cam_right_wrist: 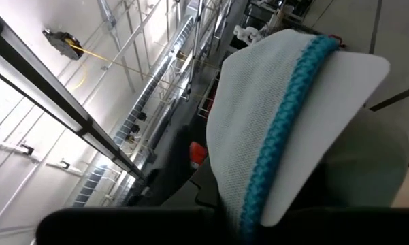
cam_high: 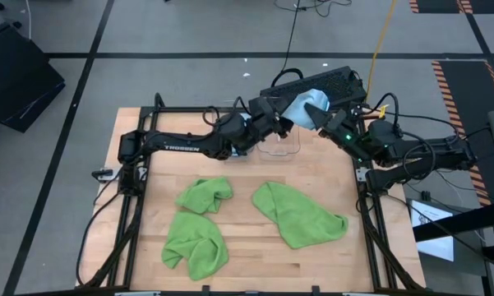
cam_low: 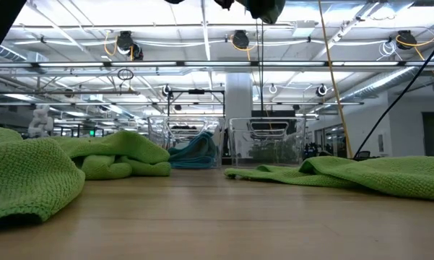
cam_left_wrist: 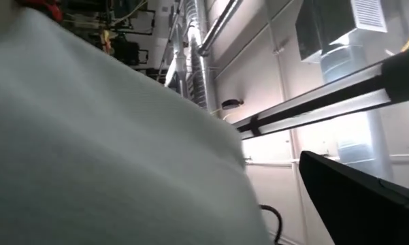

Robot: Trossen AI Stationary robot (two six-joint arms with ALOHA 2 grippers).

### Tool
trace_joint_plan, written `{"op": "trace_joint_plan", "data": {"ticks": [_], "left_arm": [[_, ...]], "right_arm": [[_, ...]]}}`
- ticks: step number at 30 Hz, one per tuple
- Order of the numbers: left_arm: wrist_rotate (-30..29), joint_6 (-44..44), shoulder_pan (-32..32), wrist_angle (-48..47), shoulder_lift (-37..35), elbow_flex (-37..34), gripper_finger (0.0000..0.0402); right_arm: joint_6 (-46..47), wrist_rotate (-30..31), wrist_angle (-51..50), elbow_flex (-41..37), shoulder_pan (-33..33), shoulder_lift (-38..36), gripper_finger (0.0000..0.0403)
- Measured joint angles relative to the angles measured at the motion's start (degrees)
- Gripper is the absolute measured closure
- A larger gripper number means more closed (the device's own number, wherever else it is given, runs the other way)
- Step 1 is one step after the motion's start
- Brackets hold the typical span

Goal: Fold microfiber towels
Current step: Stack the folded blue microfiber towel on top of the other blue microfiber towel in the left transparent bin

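**Blue towel held aloft at the far edge; three green towels lie on the tabletop**

The wooden tabletop [cam_high: 247, 255] fills the frame between two black side rails. Its near strip and the middle lane between the cloths are bare wood, as is the band between the cloths and the far edge.

Three lime green towels lie crumpled on it. The largest green towel [cam_high: 297, 214] sits right of centre, its corner reaching close to the right rail. The lower-left green towel [cam_high: 195, 242] lies near the front edge, and the small bunched green towel [cam_high: 204, 195] touches it just behind.

At the far edge stands a clear bin [cam_high: 279, 146], and the low view shows a teal cloth [cam_low: 196, 153] heaped inside the left clear bin [cam_low: 267, 141].

Both arms reach in over that far edge. The right tool [cam_high: 319, 115] is pinched narrow on a light blue towel [cam_high: 304, 107], lifted above the bin; its teal stitched hem [cam_right_wrist: 286, 129] runs across the right wrist view. The left tool [cam_high: 275, 123] stands wide, right against the same blue towel, whose pale fabric [cam_left_wrist: 109, 156] fills its wrist view.
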Motion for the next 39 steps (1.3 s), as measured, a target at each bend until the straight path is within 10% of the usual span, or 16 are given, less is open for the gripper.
{"op": "trace_joint_plan", "data": {"ticks": [29,39], "left_arm": [[-0.2,3.4,0.8,-0.7,0.0,0.0,0.0378],[3.3,12.8,2.3,5.4,0.0,0.0,0.039]], "right_arm": [[-2.9,-2.5,0.5,0.0,0.0,-0.3,0.038],[-1.7,-4.5,-1.8,0.0,0.0,-2.8,0.0205]]}}
